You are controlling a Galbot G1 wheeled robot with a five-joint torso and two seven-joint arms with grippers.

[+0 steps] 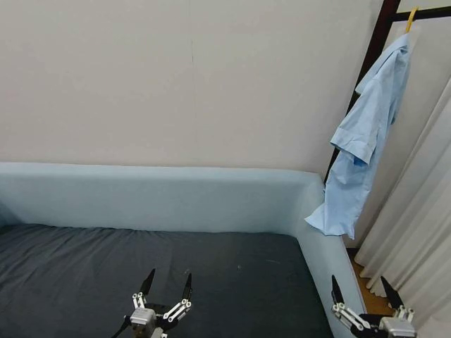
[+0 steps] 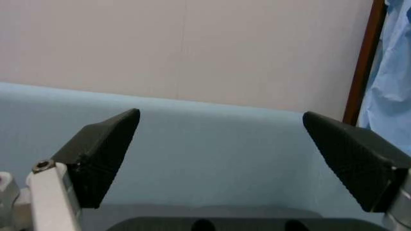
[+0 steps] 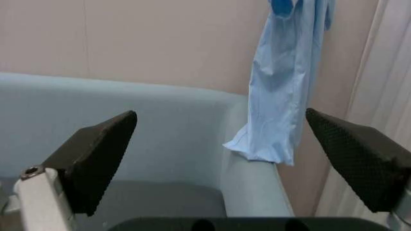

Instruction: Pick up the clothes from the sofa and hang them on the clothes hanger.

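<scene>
Although told to lift clothes off the sofa [image 1: 162, 197], finds nothing lying on the visible stretch of its dark seat cushion [image 1: 70, 274]. Finds instead the light blue shirt [image 1: 363, 134] already up on the yellow hanger [image 1: 410, 20], hooked over the bar of the dark rack [image 1: 373, 42] beside the sofa's right armrest [image 1: 320, 232]. Hangs with the long axis near vertical, reaching down to the top of that armrest and seemingly touching it. Lies up and to the right of both grippers, well apart from either.

Puts the right gripper [image 1: 359, 282] nearer, low by the right armrest, and the left gripper [image 1: 169, 276] farther off, low over the middle of the cushion. Holds both pairs of fingers spread wide, with nothing between them. Looks from the right wrist past the wide fingers [image 3: 96, 159] at the shirt's lower half. Catches from the left wrist just an edge of blue cloth beyond the rack's post, past fingers [image 2: 103, 154] equally wide.

No containers to report. Reads as the hanging done, or nearly so. Would call for a reach up and rightward by the right arm, if asked to straighten the shirt.
</scene>
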